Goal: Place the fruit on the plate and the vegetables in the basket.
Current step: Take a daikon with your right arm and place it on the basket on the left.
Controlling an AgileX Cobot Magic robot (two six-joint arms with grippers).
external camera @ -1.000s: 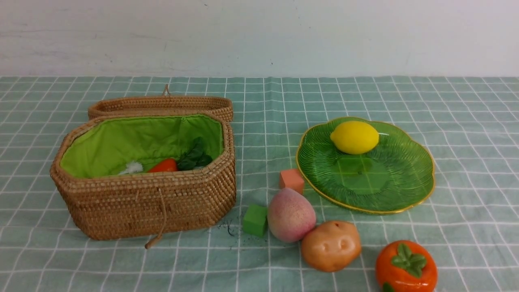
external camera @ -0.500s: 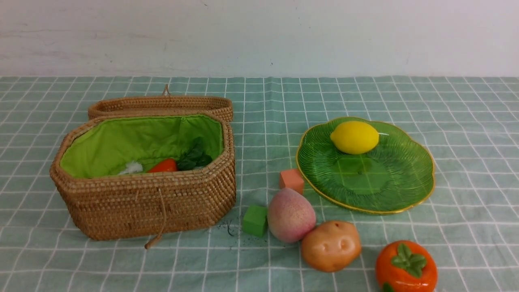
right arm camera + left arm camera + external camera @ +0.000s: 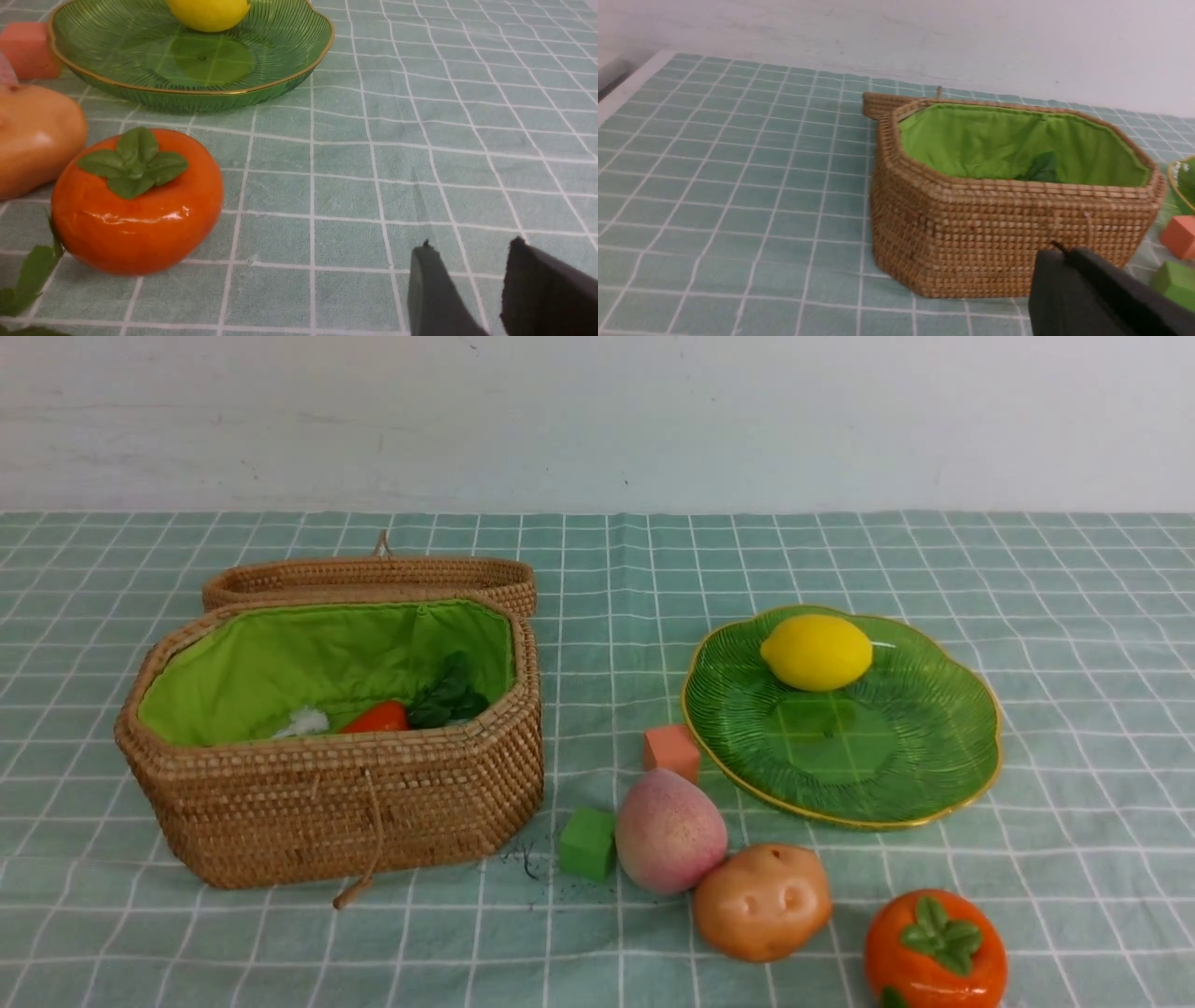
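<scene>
While the lemon (image 3: 816,651) sits on the plate (image 3: 934,756), I see the left gripper (image 3: 1059,252) clenched. The right gripper (image 3: 469,249) — parted, empty.

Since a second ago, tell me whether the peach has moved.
No. The peach keeps its place in the front view, beside the green cube and the potato.

The left claw (image 3: 1064,252) is closed: its two dark fingers are pressed together, tip against tip. The right claw (image 3: 469,245) stands partly apart, with a clear gap between its two dark fingers (image 3: 430,289). Of both arms, only these finger ends can be seen.
</scene>
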